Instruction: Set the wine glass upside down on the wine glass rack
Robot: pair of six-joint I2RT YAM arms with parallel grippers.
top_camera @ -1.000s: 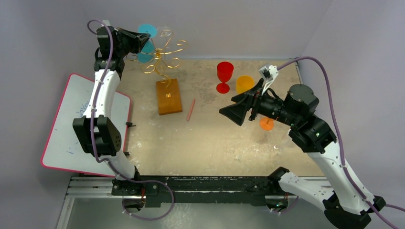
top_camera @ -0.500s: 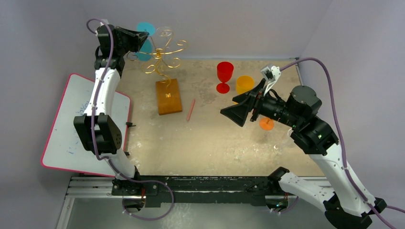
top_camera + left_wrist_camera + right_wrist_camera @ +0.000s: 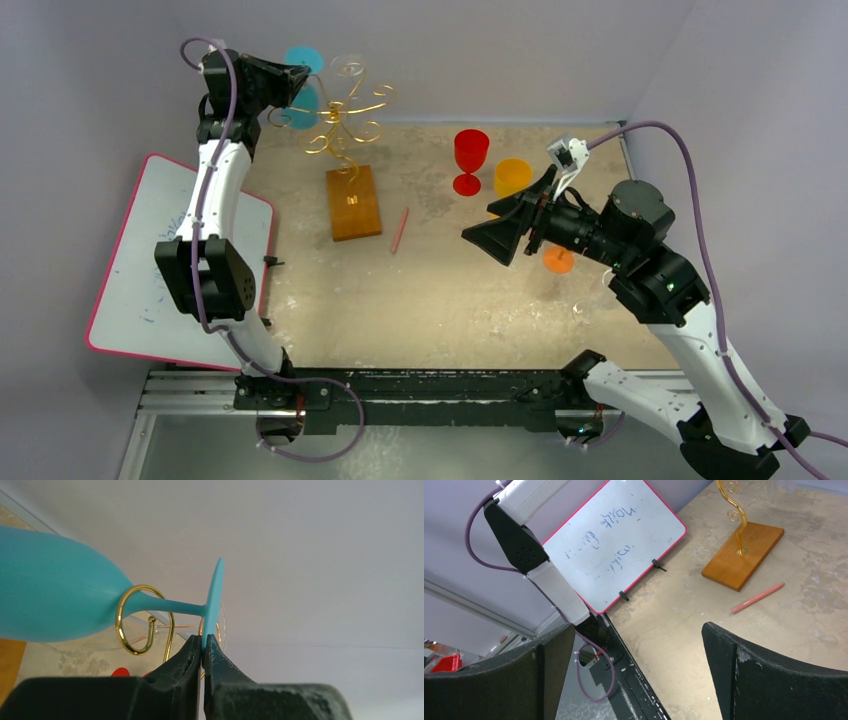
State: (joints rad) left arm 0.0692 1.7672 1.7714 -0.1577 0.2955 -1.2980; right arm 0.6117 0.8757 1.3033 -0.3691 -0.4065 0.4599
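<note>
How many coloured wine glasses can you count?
4: teal glass held by left gripper at the rack; red glass upright mid-table; yellow glass beside it; orange glass partly behind right arm. Clear ones may be missed.

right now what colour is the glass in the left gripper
Turquoise blue; the wine glass shows best in the left wrist view.

Red goblet (image 3: 471,160) upright on beige desk (image 3: 430,300). Yellow glass (image 3: 512,176) just right of the goblet. Orange disc (image 3: 557,261) nearer and right of it, partly hidden. Pink pencil (image 3: 400,229) lies nearer-left of it. Pink-framed whiteboard (image 3: 150,270) with blue scribbles lies far left of it.
</note>
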